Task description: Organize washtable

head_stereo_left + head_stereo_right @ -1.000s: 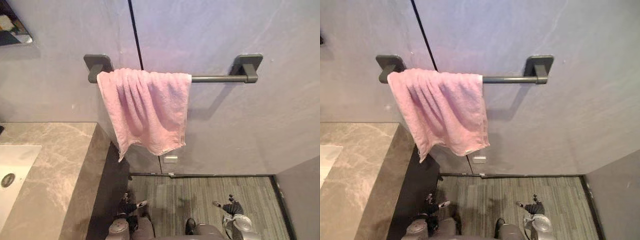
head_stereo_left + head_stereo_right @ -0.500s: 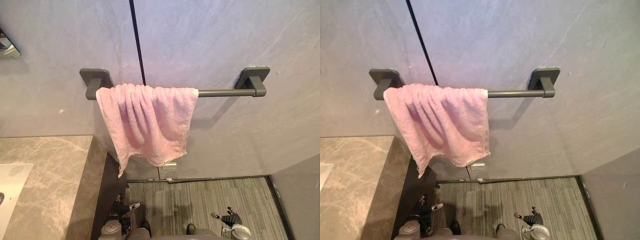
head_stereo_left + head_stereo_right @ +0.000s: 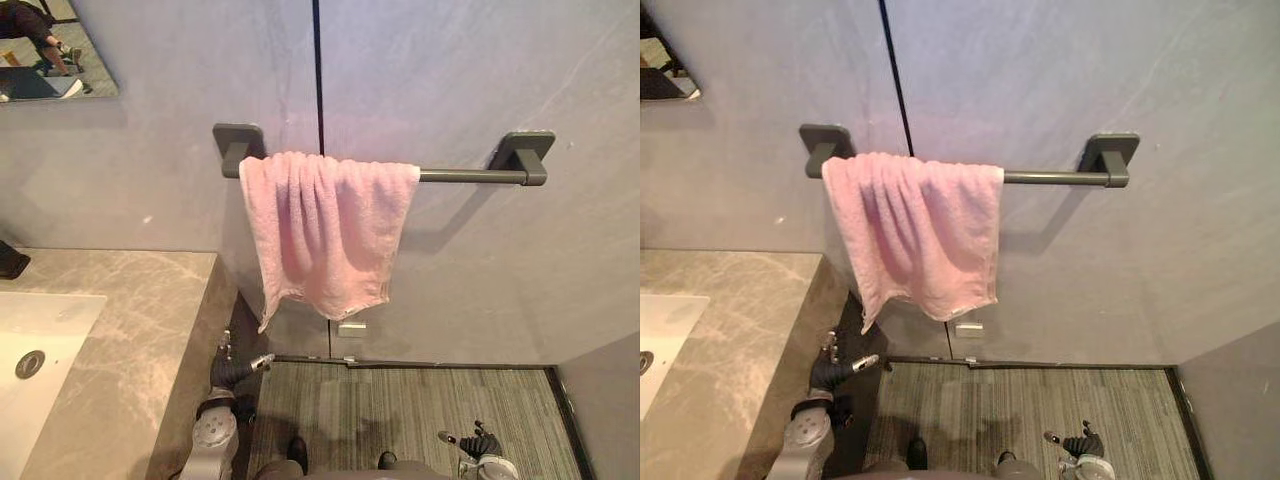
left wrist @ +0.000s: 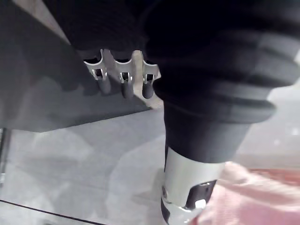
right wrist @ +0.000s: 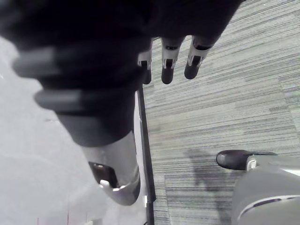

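Towel point(image 3: 325, 230): pink, draped over the wall bar point(image 3: 470, 176) and bunched toward the bar's left end, long axis hanging down. It lies above and ahead of both hands. My left hand point(image 3: 232, 370) hangs low beside the counter point(image 3: 130, 330) edge, almost under the lower corner of the towel, and is the nearer. Its fingers point(image 4: 126, 88) are relaxed and hold nothing. My right hand point(image 3: 480, 443) hangs low over the floor point(image 3: 420, 400), well apart, fingers point(image 5: 167, 71) loose and empty. Judgement: any reach falls to the left arm, upward.
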